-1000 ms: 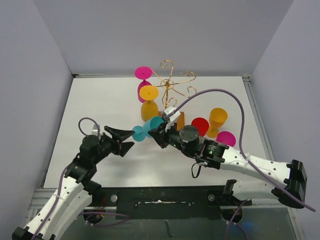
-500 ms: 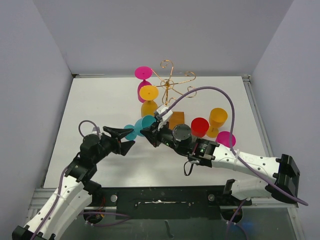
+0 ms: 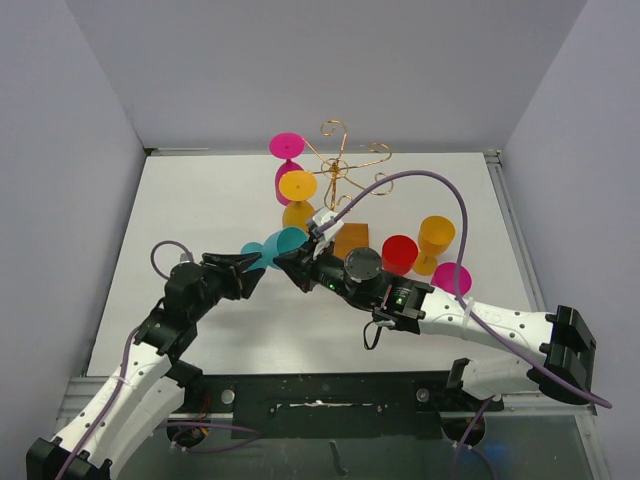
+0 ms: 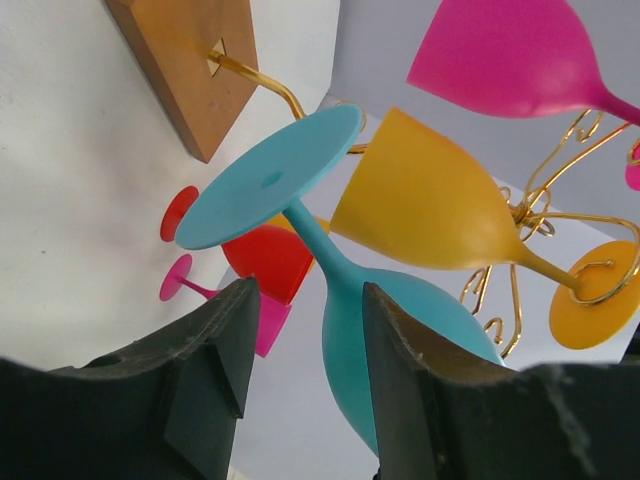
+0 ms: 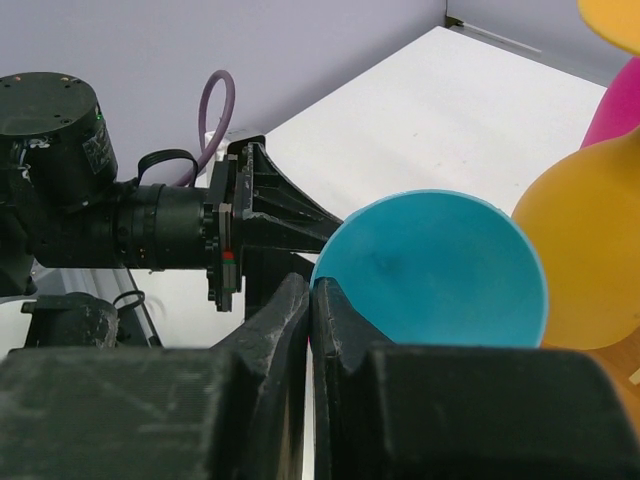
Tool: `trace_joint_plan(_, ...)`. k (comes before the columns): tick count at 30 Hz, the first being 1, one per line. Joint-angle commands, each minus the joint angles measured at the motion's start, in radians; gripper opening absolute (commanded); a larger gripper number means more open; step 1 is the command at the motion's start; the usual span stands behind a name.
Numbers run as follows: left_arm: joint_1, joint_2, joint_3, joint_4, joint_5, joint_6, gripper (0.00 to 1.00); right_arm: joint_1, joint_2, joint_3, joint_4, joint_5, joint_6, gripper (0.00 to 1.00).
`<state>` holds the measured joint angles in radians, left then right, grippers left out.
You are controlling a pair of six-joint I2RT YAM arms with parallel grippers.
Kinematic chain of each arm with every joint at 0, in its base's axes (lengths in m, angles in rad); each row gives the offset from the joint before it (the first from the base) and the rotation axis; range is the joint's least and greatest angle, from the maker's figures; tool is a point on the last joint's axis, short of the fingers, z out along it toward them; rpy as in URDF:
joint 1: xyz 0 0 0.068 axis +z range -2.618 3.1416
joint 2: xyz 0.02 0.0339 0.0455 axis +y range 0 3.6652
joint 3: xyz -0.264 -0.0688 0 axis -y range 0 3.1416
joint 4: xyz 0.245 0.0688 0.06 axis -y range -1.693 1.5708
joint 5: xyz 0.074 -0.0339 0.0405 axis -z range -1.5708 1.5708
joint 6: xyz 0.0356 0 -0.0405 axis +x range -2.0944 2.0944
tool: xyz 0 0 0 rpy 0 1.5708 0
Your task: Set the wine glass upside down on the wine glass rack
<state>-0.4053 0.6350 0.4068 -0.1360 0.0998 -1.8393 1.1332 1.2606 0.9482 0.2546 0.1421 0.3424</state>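
1. The wine glass rack (image 3: 335, 170) stands just beyond the right claw (image 5: 312, 290). A pink glass (image 3: 287, 150) and an orange glass (image 3: 297, 190) hang on it. The teal one isn't up there yet, so I'd say the actual hanging is left to do.
2. The wine glass (image 3: 288, 243) is off the desk (image 3: 200, 220), tipped sideways between the two claws.
3. The right claw is clenched on the bowl's rim and carries the glass.
4. The left claw (image 4: 305, 300) is closing, its fingers parted on either side of the stem. I can't tell whether they touch it.
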Motion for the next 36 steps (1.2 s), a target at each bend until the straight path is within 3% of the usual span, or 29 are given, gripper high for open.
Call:
trace_joint_plan(1,0.002,-0.009,0.027,0.078,-0.07,-0.037,0.41,0.01,-0.008,-0.001,0.128,-0.054,0.029,0.0)
trace_joint_plan(6,0.002,-0.014,0.042,0.061,-0.124,-0.051,0.39,0.009,-0.01,-0.012,0.141,-0.068,0.035,0.0)
trace_joint_plan(12,0.005,0.007,0.072,0.067,-0.134,-0.041,0.24,0.009,-0.007,-0.027,0.158,-0.084,0.041,0.0)
trace_joint_plan(22,0.022,0.014,0.085,0.095,-0.13,-0.037,0.2,0.01,0.007,-0.039,0.162,-0.104,0.044,0.0)
trace_joint_plan(29,0.047,0.009,0.095,0.109,-0.122,-0.029,0.0,0.008,-0.005,-0.068,0.157,-0.125,0.012,0.0)
trace_joint_plan(36,0.061,0.02,0.117,0.134,-0.134,-0.002,0.0,0.009,-0.024,-0.072,0.124,-0.094,0.014,0.24)
